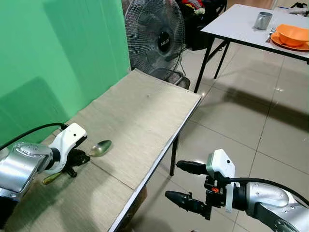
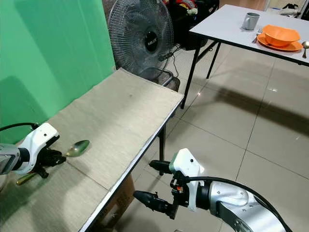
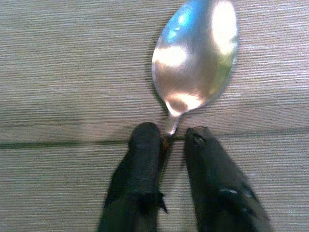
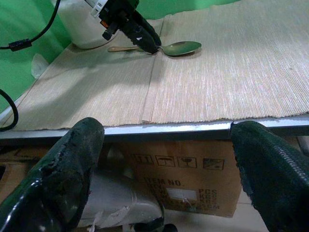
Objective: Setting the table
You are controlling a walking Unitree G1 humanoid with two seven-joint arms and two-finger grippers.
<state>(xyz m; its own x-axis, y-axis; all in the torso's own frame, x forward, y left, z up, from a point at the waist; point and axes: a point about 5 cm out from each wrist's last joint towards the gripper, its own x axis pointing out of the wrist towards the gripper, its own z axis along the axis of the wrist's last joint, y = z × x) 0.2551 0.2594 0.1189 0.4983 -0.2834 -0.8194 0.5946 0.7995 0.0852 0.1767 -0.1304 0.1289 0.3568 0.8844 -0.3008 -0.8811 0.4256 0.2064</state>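
Left gripper (image 3: 173,139) straddles one spoon (image 3: 195,53).

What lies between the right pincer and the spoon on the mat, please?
The right pincer hangs off the table; between it and the spoon the right wrist view shows the table's metal edge, then bare woven mat.

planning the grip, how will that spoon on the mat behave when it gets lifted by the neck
The spoon looks like polished metal, so probably stiff but slippery between the left gripper jaws. Held at the thin neck, with the handle behind, it may pivot or tilt. Lying flat on the woven mat, it seems unlikely to roll.
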